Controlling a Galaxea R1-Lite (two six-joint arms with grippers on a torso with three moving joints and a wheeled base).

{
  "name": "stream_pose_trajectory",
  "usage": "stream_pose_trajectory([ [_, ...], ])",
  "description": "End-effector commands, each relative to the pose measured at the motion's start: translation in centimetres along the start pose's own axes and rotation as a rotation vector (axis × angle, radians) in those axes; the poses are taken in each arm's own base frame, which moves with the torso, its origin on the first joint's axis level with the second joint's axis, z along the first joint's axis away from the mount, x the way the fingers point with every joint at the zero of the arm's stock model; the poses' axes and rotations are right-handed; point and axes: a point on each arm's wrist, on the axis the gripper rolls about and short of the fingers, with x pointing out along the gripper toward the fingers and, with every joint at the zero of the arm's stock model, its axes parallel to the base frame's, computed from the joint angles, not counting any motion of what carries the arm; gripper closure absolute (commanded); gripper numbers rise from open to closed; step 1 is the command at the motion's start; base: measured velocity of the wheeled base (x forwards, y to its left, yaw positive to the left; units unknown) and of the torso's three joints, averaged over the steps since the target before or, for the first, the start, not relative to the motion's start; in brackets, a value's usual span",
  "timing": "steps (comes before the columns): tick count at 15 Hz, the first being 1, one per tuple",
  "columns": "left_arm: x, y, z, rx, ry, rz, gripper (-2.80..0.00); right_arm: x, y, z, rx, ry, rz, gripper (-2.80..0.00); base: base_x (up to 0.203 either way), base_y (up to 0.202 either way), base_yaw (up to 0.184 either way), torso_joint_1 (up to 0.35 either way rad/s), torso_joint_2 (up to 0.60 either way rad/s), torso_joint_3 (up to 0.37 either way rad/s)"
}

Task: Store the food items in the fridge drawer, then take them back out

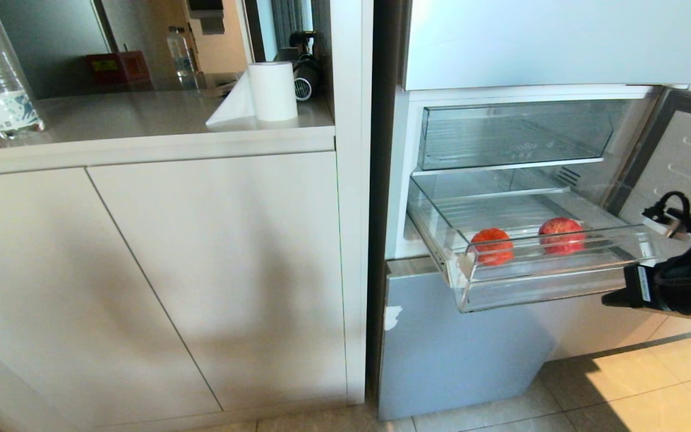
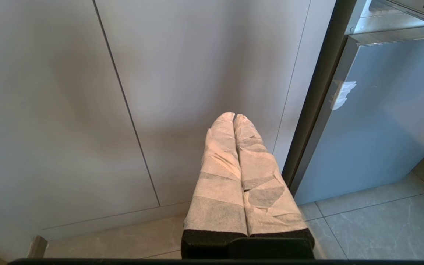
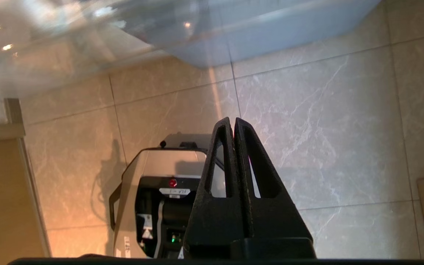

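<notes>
In head view: fridge drawer (image 1: pixel 537 282) pulled out, two red fruits (image 1: pixel 492 245) (image 1: pixel 561 234) on its ribbed floor, apart; lettered clear bin (image 1: pixel 513 135) above; right gripper (image 1: pixel 612 298) low beside drawer's right end. In left wrist view: left gripper (image 2: pixel 234 117), wrapped fingers pressed together, before cabinet doors (image 2: pixel 123 92). In right wrist view: black jaws closed, empty, over floor tiles (image 3: pixel 326 110).

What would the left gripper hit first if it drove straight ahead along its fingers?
Probably the white cabinet door: the left gripper, shut and empty, points at that panel, beside the grey fridge door. Nothing shows between them, though depth is unclear.
</notes>
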Motion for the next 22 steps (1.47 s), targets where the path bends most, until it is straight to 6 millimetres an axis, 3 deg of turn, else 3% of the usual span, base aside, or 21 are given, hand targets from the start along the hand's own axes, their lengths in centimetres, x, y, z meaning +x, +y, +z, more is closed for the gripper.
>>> stream_pose_trajectory([
  [1, 0.0, 0.0, 0.0, 0.000, 0.001, 0.001, 0.00, 4.6, -0.9, 1.4, 0.019, 0.084, -0.005, 0.00, 0.000, 0.000, 0.000, 0.000, 0.00, 0.000],
  [5, 0.0, 0.0, 0.0, 0.000, 0.001, 0.001, 0.00, 10.4, -1.1, 6.2, 0.020, 0.020, 0.020, 0.00, 0.000, 0.000, 0.000, 0.000, 0.00, 0.000],
  [7, 0.0, 0.0, 0.0, 0.000, 0.001, 0.001, 0.00, 11.3, -0.4, 7.6, 0.066, -0.106, 0.058, 0.00, 0.000, 0.000, 0.000, 0.000, 0.00, 0.000],
  [8, 0.0, 0.0, 0.0, 0.000, 0.001, 0.001, 0.00, 10.3, -0.1, 7.4, 0.082, -0.129, 0.083, 0.00, 0.000, 0.000, 0.000, 0.000, 0.00, 0.000],
  [10, 0.0, 0.0, 0.0, 0.000, 0.001, 0.001, 0.00, 5.7, 0.7, 6.0, 0.082, -0.173, 0.160, 0.00, 0.000, 0.000, 0.000, 0.000, 0.00, 0.000],
  [13, 0.0, 0.0, 0.0, 0.000, 0.001, 0.001, 0.00, -0.3, 1.3, 2.2, 0.061, -0.215, 0.224, 0.00, 0.000, 0.000, 0.000, 0.000, 0.00, 0.000],
  [18, 0.0, 0.0, 0.0, 0.000, 0.001, 0.001, 0.00, -7.7, 1.7, -3.6, 0.013, -0.348, 0.208, 0.00, 0.000, 0.000, 0.000, 0.000, 0.00, 0.000],
  [22, 0.0, 0.0, 0.0, 0.000, 0.001, 0.001, 0.00, -12.6, 2.0, -10.0, 0.004, -0.521, 0.115, 0.00, 0.000, 0.000, 0.000, 0.000, 0.00, 0.000],
])
